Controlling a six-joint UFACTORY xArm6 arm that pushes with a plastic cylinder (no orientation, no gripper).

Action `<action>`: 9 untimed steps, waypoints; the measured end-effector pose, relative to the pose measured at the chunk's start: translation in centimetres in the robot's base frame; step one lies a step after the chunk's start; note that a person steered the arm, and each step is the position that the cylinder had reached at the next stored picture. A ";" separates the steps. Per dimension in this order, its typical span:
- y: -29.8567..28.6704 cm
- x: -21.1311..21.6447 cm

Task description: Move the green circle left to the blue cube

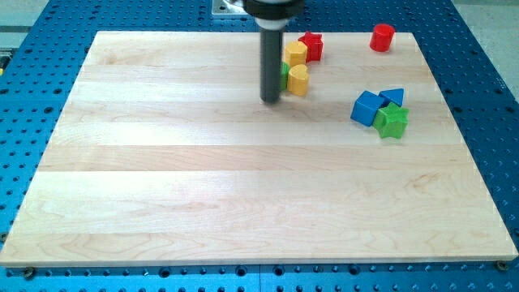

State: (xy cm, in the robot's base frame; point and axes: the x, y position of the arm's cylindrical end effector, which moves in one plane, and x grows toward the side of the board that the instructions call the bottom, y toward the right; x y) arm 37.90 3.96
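My tip [270, 100] rests on the board near the view's top centre. The green circle [285, 76] is mostly hidden behind the rod; only a green sliver shows at the rod's right edge. A yellow block [298, 79] touches it on the right, and another yellow block [295, 53] sits just above. The blue cube [366, 107] lies far to the right of my tip, with a second blue block [392, 97] and a green star [392, 121] touching it.
A red star-like block [311, 45] sits right of the upper yellow block. A red cylinder [382, 37] stands near the board's top right. The wooden board [243, 186] lies on a blue perforated table.
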 end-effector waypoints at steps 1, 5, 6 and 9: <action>0.6 2.0; -9.0 -3.3; -8.6 -4.6; -1.6 -4.5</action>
State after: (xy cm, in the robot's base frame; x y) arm 33.39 2.32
